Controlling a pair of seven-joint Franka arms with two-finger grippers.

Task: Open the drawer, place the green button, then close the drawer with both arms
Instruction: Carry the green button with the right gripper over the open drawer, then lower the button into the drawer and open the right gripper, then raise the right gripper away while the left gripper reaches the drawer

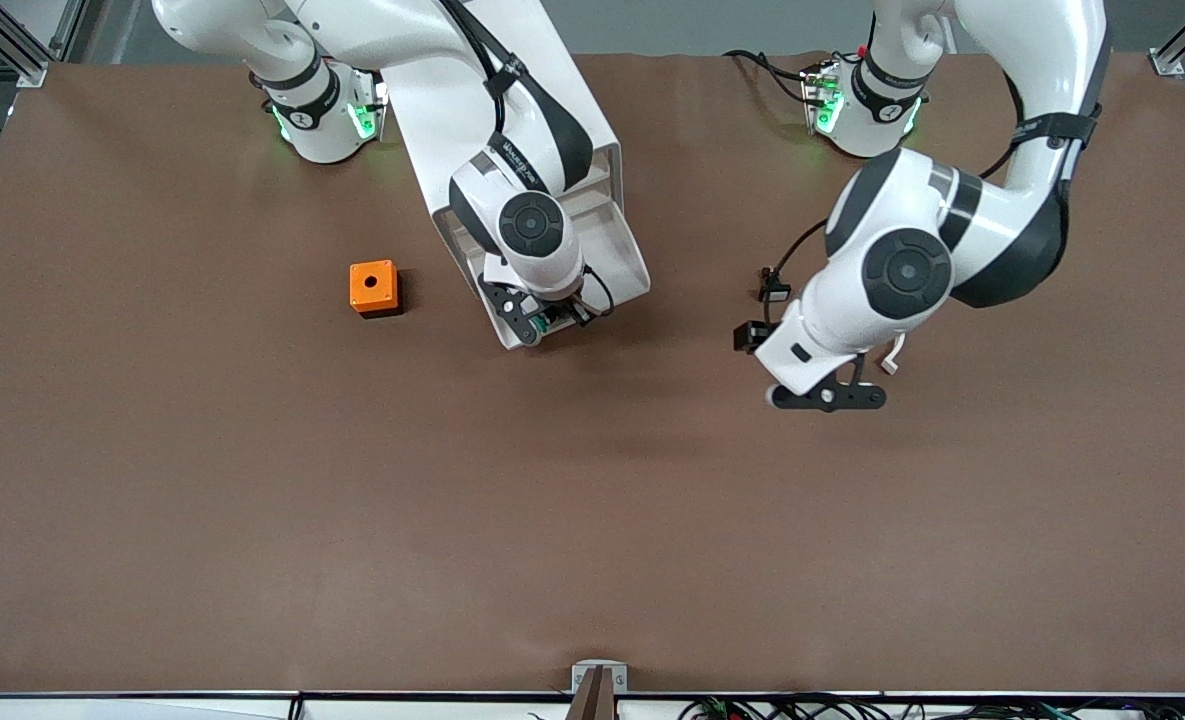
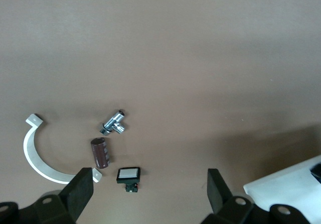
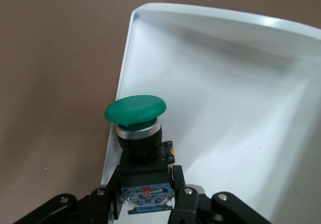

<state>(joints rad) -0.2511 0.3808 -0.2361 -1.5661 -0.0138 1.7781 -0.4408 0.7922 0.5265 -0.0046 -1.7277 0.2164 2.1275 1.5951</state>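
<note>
Now, starting at the right arm's end of the table (image 1: 152,480), the orange box (image 1: 373,287) is sitting untouched. Next along, the right tool (image 1: 552,318) is hanging over the front corner of the pulled-out drawer (image 1: 620,255), clamped on the button (image 3: 135,114), green cap up. That cap is riding right above the drawer's rim, but I'd say the button is already in place inside the corner, ready for letting go. Last, the left tool (image 2: 150,194) is moving with fingers apart over bare table, near the black switch (image 2: 128,174).
</note>
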